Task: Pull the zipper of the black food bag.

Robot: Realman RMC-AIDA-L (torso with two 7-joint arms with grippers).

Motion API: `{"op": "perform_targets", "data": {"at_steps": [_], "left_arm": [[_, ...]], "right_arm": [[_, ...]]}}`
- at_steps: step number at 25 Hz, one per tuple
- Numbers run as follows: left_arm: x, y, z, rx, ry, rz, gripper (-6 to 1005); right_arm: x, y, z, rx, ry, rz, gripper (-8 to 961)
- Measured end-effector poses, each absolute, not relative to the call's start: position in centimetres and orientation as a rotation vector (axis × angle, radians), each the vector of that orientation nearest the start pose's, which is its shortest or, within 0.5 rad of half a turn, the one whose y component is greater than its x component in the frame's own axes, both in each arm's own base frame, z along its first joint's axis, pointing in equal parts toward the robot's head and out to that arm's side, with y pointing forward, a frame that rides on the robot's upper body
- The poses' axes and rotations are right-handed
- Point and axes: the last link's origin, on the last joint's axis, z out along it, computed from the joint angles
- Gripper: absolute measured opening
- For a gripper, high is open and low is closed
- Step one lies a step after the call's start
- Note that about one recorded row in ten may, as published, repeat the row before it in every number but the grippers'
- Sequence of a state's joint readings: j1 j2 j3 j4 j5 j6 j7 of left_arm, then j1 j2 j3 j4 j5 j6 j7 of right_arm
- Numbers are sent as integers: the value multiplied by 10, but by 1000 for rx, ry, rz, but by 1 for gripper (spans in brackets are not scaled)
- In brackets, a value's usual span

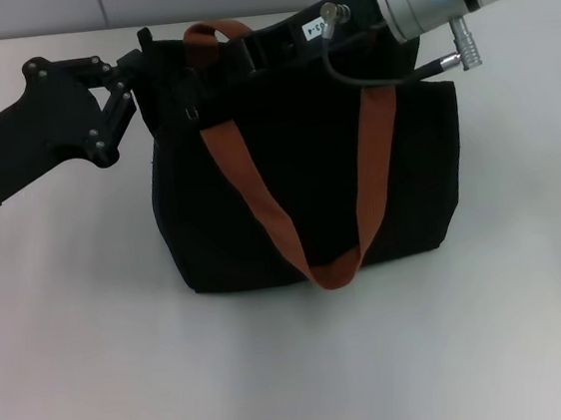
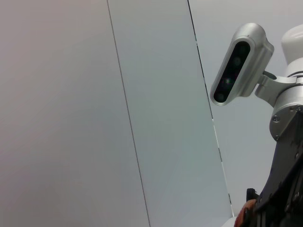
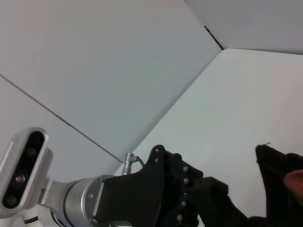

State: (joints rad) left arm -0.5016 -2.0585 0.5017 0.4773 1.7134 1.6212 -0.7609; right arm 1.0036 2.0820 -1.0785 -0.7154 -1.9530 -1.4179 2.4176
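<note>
The black food bag (image 1: 306, 167) stands upright on the white table, its brown-orange straps (image 1: 249, 193) hanging down its front. My left gripper (image 1: 134, 77) is at the bag's top left corner, its fingers closed on the fabric edge there. It also shows in the right wrist view (image 3: 222, 203), next to the bag's raised corner (image 3: 279, 165). My right gripper (image 1: 244, 51) reaches in from the upper right and lies over the bag's top edge, black against black. The zipper is hidden under it.
The white table (image 1: 74, 342) spreads out in front of the bag and to both sides. A grey wall runs along the back. The left wrist view shows the wall and the right arm's wrist camera (image 2: 239, 64).
</note>
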Motion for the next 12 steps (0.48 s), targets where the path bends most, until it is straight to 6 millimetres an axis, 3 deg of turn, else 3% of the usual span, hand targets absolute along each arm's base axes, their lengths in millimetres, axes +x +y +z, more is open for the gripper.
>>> {"op": "perform_targets", "data": {"at_steps": [12], "left_arm": [[-263, 328, 29, -2324, -34, -961, 41]], "right_arm": [[60, 405, -54, -2910, 1246, 417, 268]]}}
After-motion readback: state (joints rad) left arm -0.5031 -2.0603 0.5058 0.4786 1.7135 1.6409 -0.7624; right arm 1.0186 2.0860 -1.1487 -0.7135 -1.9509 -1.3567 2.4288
